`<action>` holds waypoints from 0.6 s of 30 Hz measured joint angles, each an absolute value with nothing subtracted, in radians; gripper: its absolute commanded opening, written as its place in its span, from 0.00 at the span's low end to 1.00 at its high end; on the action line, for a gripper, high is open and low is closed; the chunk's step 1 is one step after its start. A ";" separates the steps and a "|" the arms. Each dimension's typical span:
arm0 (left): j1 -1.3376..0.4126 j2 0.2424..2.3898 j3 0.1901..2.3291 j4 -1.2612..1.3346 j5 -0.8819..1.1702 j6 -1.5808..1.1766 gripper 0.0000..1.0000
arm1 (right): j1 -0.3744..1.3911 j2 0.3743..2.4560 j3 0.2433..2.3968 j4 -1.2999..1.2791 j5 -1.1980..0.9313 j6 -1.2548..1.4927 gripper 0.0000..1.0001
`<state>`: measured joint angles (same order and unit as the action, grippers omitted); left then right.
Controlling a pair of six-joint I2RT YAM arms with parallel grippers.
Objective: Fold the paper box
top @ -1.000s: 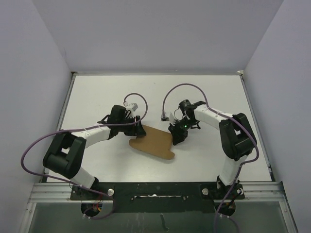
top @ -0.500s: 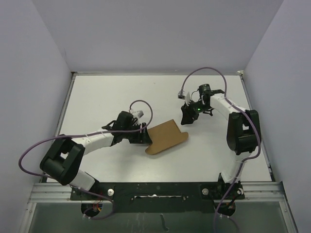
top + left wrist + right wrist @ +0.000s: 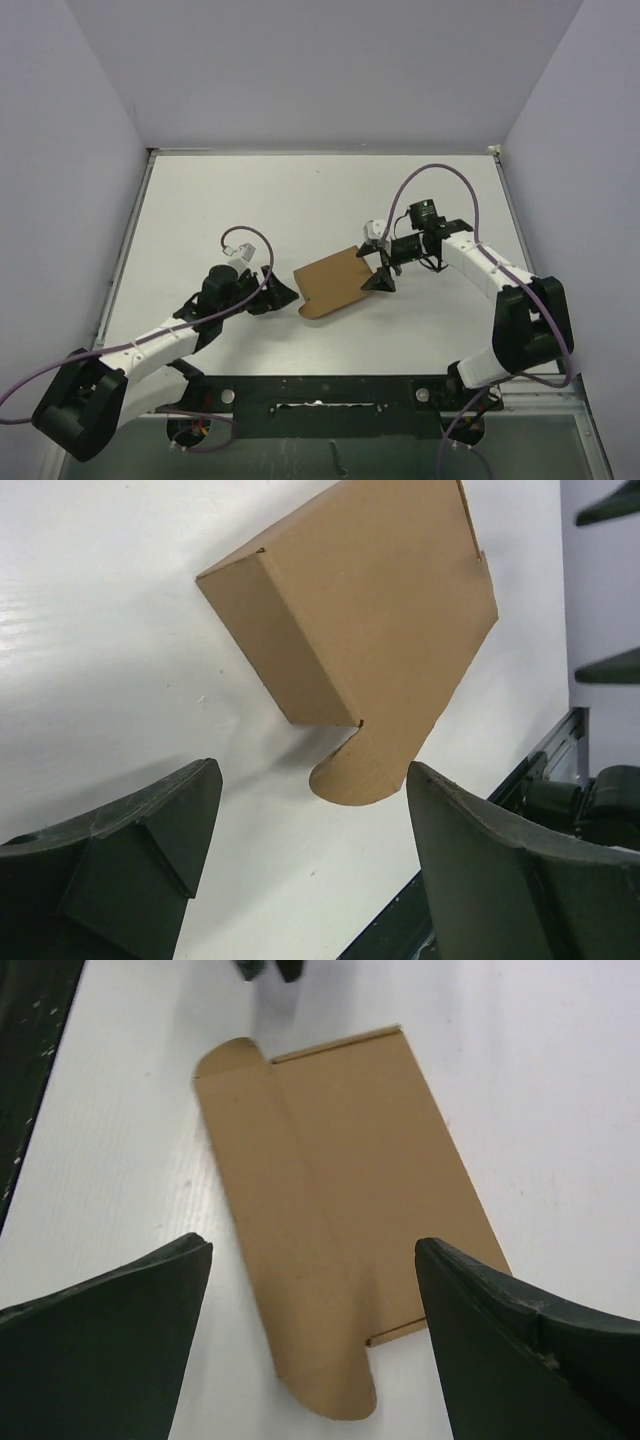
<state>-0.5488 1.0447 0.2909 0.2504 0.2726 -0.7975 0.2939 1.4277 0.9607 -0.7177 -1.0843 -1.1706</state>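
- White tabletop [image 3: 200, 200], walled in by pale panels, bore the paper box [image 3: 332, 282] near its middle, within reach of both arms.
- Left gripper [image 3: 283, 297] had its jaws spread and empty. It sat just beside the box's left edge without touching it. Its wrist camera faced a turned-up side panel, so it was probably lined up to take that edge.
- Right gripper [image 3: 378, 266] was also spread wide and held nothing. It hung over the box's right edge, and its wrist view showed the brown panel framed between the two fingers. Whether a fingertip touched the cardboard could not be told.
- Neither gripper held the box, which lay loose between them. It was a raised box with standing side walls and its lid folded over the top, with one long strip creased along a side and a rounded tab at each end of that strip. That suggests the folding was at a late stage.
- Both arms reached in from opposite sides of the box with their cables looped above them, likely so each could work its own edge.
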 measured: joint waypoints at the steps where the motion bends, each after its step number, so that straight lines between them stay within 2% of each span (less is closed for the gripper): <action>1: -0.545 1.045 0.281 0.261 0.272 -0.812 0.74 | 0.289 1.466 0.977 -0.664 -1.080 -1.090 0.85; 5: -0.532 1.067 0.269 0.342 0.273 -0.872 0.74 | 0.259 1.607 1.025 -0.478 -1.011 -0.722 0.85; 12: -0.528 1.124 0.269 0.433 0.273 -0.922 0.75 | 0.203 1.834 1.173 -0.454 -0.904 -0.315 0.76; 18: -0.526 1.159 0.270 0.459 0.273 -0.942 0.75 | 0.157 1.936 1.190 -0.478 -0.934 -0.172 0.57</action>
<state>-0.5262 1.1587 0.2695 0.4595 0.2729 -0.9421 0.1566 1.9362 1.1896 -0.4778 -0.9337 -0.1722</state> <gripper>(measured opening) 0.747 0.658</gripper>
